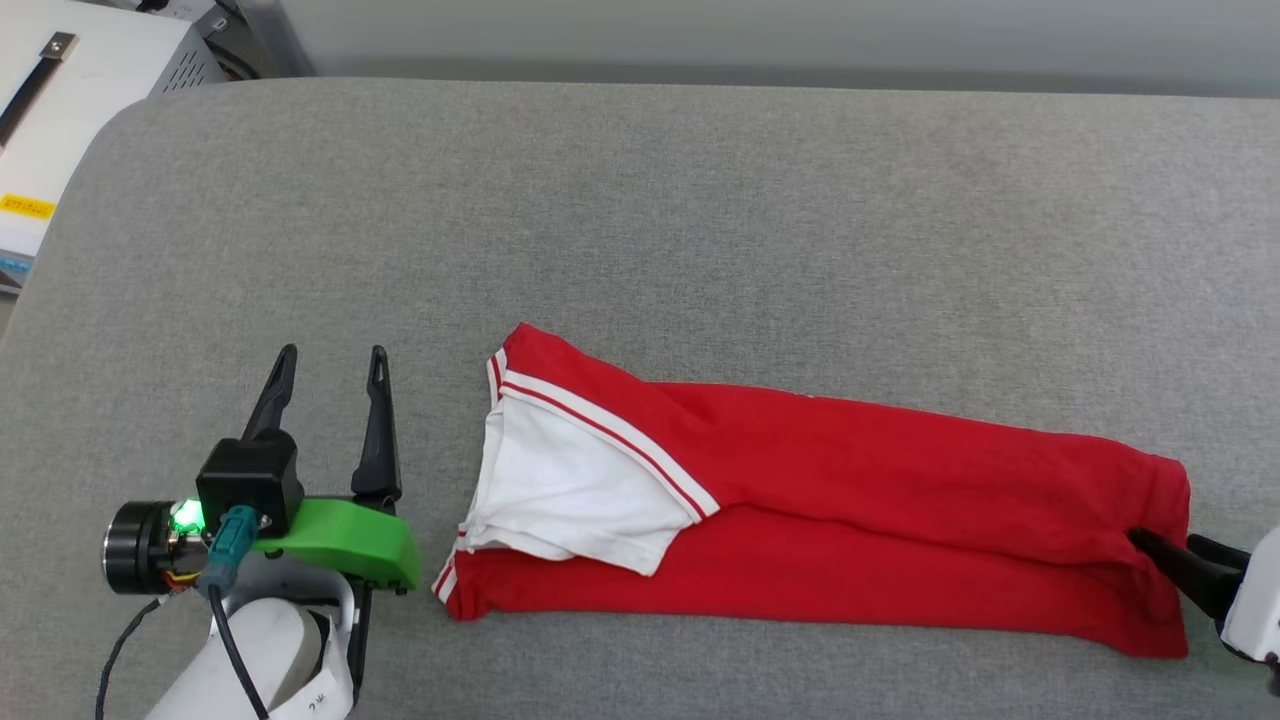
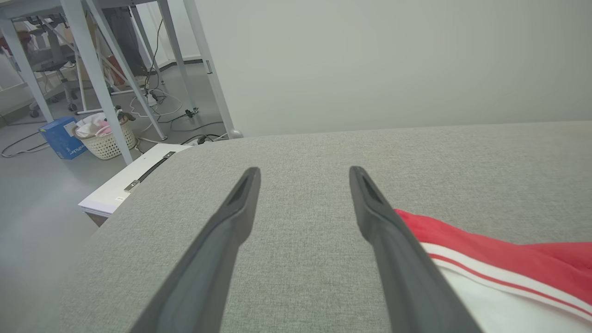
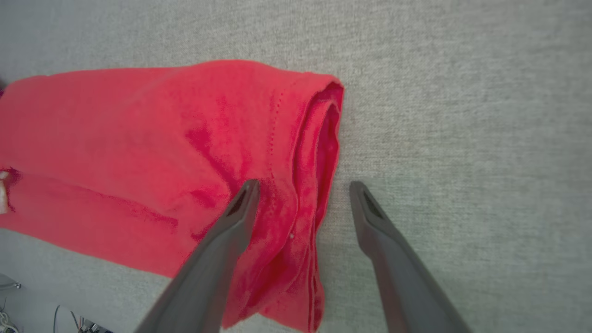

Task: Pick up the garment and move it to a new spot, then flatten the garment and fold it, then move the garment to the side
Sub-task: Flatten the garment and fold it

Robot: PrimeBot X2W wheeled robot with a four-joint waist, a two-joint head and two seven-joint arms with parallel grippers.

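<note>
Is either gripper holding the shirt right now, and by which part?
Nothing is held. The left gripper is open beside the sleeve end of the red jersey T-shirt; the right gripper is open astride its hem, clamping nothing.

Garment (image 1: 900, 480) red, white sleeve showing, folded lengthwise, flat.

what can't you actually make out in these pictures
- Garment: head view, its inner faces are hidden by its own folds.
- Right gripper: head view, body cut off by the right edge; whether its open jaws touch the hem is unclear.
- Yellow label on the white box: head view, too small to read.
</note>
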